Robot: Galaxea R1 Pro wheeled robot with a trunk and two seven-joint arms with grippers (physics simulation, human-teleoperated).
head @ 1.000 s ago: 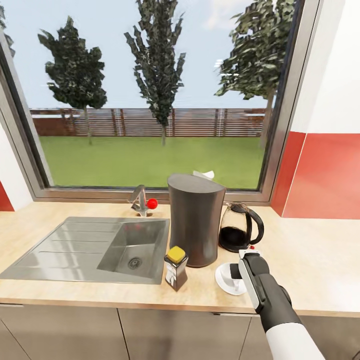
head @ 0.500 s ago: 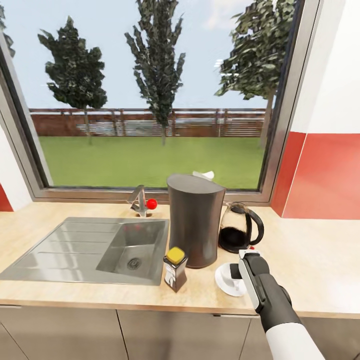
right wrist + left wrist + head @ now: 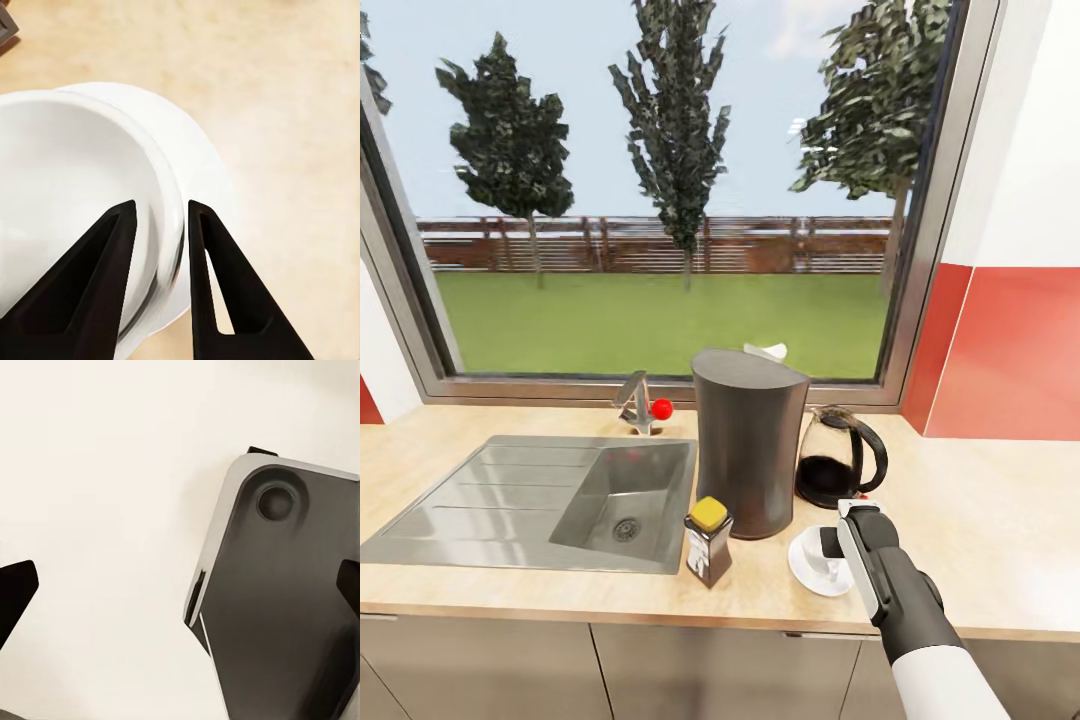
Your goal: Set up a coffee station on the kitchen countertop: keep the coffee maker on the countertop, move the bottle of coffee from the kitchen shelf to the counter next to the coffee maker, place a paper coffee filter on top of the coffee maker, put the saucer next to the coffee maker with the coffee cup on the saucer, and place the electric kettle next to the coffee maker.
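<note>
The dark grey coffee maker (image 3: pixel 748 450) stands on the kitchen countertop (image 3: pixel 980 520) by the sink. A white paper coffee filter (image 3: pixel 767 350) peeks over its top from behind. The bottle of coffee (image 3: pixel 709 540) is just in front of it on the left, and the electric kettle (image 3: pixel 838 455) is on its right. The saucer (image 3: pixel 807 572) lies in front of the kettle with the coffee cup (image 3: pixel 822 547) on it. My right gripper (image 3: pixel 160 206) is shut on the coffee cup's (image 3: pixel 67 195) rim, over the saucer (image 3: pixel 199 150). My left gripper (image 3: pixel 182 589) is open with nothing between its fingers.
A steel sink (image 3: pixel 550 495) with a drainboard and a red-knobbed tap (image 3: pixel 645 405) takes up the counter's left part. A large window (image 3: pixel 660 200) runs behind the counter. Bare worktop stretches right of the kettle toward the red wall (image 3: pixel 1010 350).
The head view has drifted slightly, so the whole picture shifted a little. My right gripper stays on the cup at the saucer.
</note>
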